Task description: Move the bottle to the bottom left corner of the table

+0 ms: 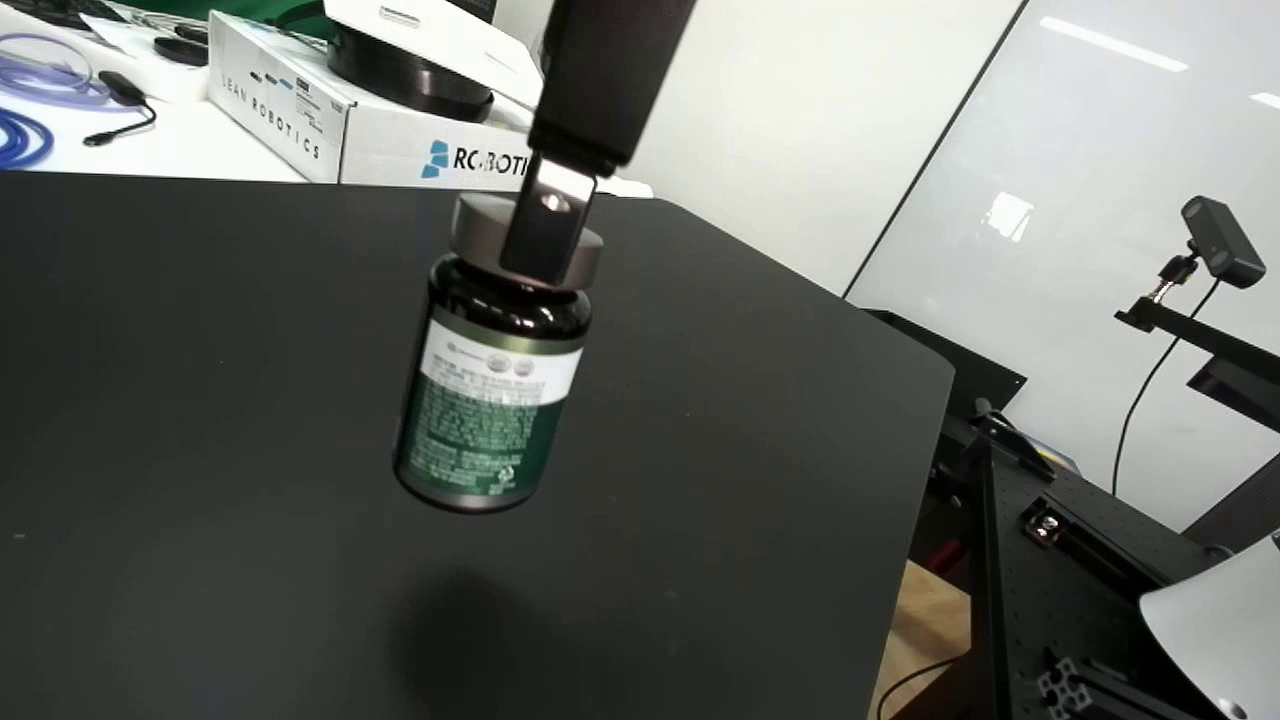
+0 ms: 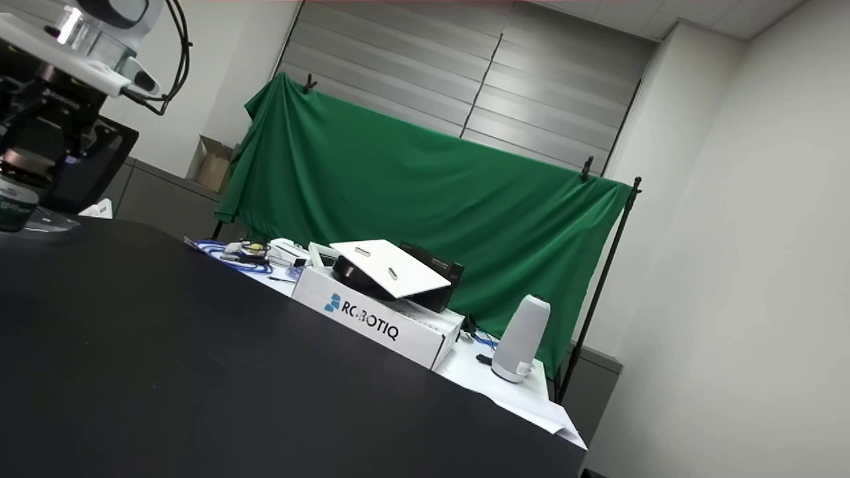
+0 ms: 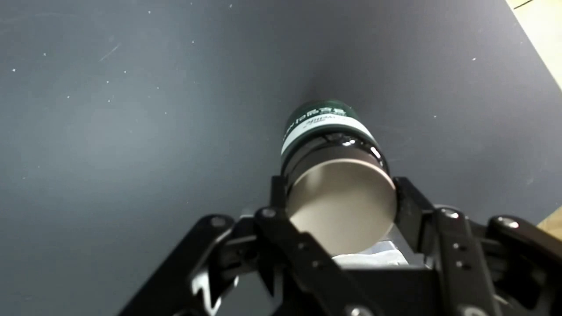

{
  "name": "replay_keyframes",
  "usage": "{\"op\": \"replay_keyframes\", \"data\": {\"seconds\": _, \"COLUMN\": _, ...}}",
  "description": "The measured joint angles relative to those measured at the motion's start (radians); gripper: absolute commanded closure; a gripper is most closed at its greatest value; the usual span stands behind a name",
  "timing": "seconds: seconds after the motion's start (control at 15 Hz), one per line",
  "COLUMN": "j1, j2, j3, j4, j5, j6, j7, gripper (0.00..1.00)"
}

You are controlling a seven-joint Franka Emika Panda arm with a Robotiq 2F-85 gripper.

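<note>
Bottle [image 1: 495, 395]: clasped by the cap [image 3: 347, 208] in the claw [image 3: 340, 196], hanging above the worktop [image 1: 740, 450]; could topple and roll off an edge if let go too high.

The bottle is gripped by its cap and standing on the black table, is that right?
No, it isn't standing: in an exterior view, the bottle hangs above the black table, its shadow apart below. It is indeed gripped by its cap.

white wall [image 2: 744, 232] | green cloth [image 2: 425, 212] overlapping grey blinds [image 2: 564, 79] | wood-toned floor [image 1: 925, 630] | strip-light reflection [image 1: 1112, 44] on glossy panel [image 1: 1080, 150]
</note>
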State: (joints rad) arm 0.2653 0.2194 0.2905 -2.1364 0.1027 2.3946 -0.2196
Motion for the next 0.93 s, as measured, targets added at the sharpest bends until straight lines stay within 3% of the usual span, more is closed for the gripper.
{"op": "replay_keyframes", "data": {"seconds": 0.47, "j1": 0.000, "j2": -0.041, "j3": 0.015, "j4": -0.170, "j5": -0.004, "j6": 0.152, "j7": -0.008, "gripper": 0.64}}
{"op": "replay_keyframes", "data": {"seconds": 0.93, "j1": 0.000, "j2": -0.059, "j3": 0.018, "j4": -0.254, "j5": -0.005, "j6": 0.217, "j7": -0.008, "gripper": 0.64}}
